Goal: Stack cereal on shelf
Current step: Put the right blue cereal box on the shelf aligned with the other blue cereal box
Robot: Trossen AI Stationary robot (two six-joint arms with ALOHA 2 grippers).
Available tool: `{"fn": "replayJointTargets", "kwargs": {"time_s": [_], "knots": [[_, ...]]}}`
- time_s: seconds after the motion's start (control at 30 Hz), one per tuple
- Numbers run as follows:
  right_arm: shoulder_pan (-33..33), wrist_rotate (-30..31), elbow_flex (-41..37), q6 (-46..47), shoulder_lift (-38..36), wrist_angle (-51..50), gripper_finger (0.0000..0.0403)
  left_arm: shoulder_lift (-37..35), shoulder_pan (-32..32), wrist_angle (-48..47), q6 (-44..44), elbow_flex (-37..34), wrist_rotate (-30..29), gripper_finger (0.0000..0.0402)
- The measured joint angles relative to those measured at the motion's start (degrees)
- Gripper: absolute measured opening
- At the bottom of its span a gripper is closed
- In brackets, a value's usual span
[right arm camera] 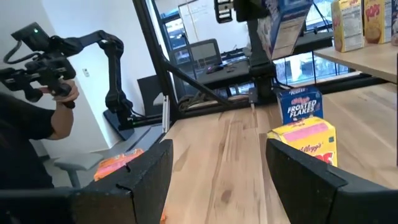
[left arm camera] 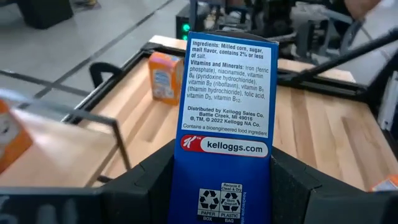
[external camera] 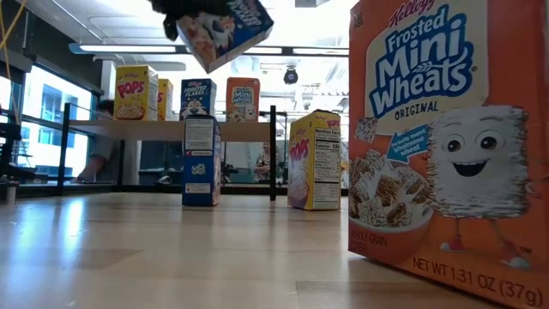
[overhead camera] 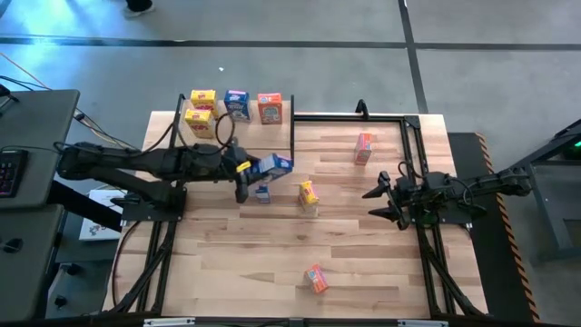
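Note:
The shelf (overhead camera: 265, 136) stands at the table's far left and carries two yellow cereal boxes (overhead camera: 201, 107), a blue one (overhead camera: 237, 104) and an orange one (overhead camera: 270, 107). My left gripper (overhead camera: 254, 168) is shut on another blue cereal box (overhead camera: 275, 164), held in the air just off the shelf's near right corner. It shows tilted at the top of the low view (external camera: 225, 30). On the table below stand a blue box (overhead camera: 262, 193) and a yellow box (overhead camera: 309, 193). My right gripper (overhead camera: 381, 195) waits open at the right, touching nothing. My left gripper pinches the blue box between its two fingers (left arm camera: 142, 186), which lie on the two broad faces at the end bearing the recycling marks (left arm camera: 224, 202). One narrow side panel faces the wrist camera. The fingers come from the table's left, slanting slightly down. The box is lifted clear and tilted.
An orange box (overhead camera: 363, 147) stands toward the far right and another (overhead camera: 315, 278) near the front edge, close to the low camera (external camera: 446, 129). Black frame rails (overhead camera: 292, 136) border the shelf. A person (right arm camera: 31, 93) stands beyond the table.

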Motion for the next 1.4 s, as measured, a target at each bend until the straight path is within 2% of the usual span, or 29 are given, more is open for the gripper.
{"fn": "replayJointTargets", "kwargs": {"time_s": [0.2, 0.43, 0.7, 0.93, 1.4], "knots": [[0.0, 0.0, 0.0, 0.8, 0.1, -1.6, 0.0250, -7.3, 0.0, 8.2, -0.8, -9.1, -4.2, 0.0181], [0.0, 0.0, 0.0, 0.0, 0.1, -2.8, 0.0250, -14.1, 0.0, 22.8, 1.3, -20.1, -9.1, 0.0181], [0.0, 0.0, 0.0, 0.0, 0.0, -3.3, 0.0250, -15.3, 0.3, 41.9, 5.8, -29.4, -11.6, 0.0181], [0.0, 0.0, 0.0, 0.0, 0.0, -3.6, 0.0250, -15.3, 2.6, 46.9, 7.8, -33.0, -13.8, 0.0181], [0.0, 0.0, 0.0, 0.0, 0.0, -3.7, 0.0250, -14.5, 10.2, 47.1, 13.0, -33.3, -13.9, 0.0181]]}}
